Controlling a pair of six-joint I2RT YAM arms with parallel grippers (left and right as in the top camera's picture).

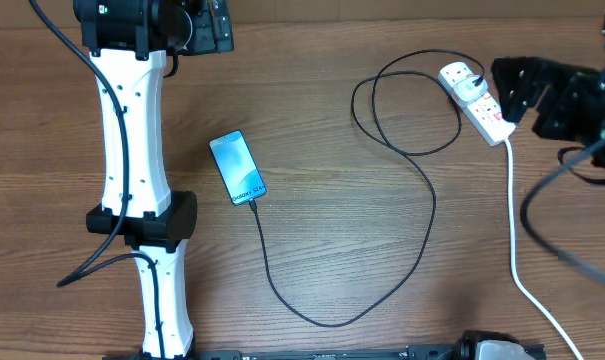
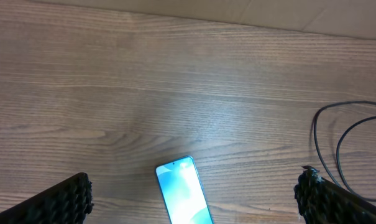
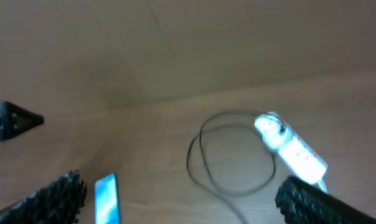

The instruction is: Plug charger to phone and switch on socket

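Note:
The phone lies flat on the wooden table with its cyan screen up. It also shows in the left wrist view and, blurred, in the right wrist view. The charger cable meets the phone's near end, curves across the table, loops, and reaches the far outlet of the socket, also in the right wrist view. My left gripper is open and empty, high above the phone. My right gripper is open and empty, just right of the socket.
The socket's thick white cord runs down the right side to the table's front edge. The left arm stretches along the left side. The cable loop lies left of the socket.

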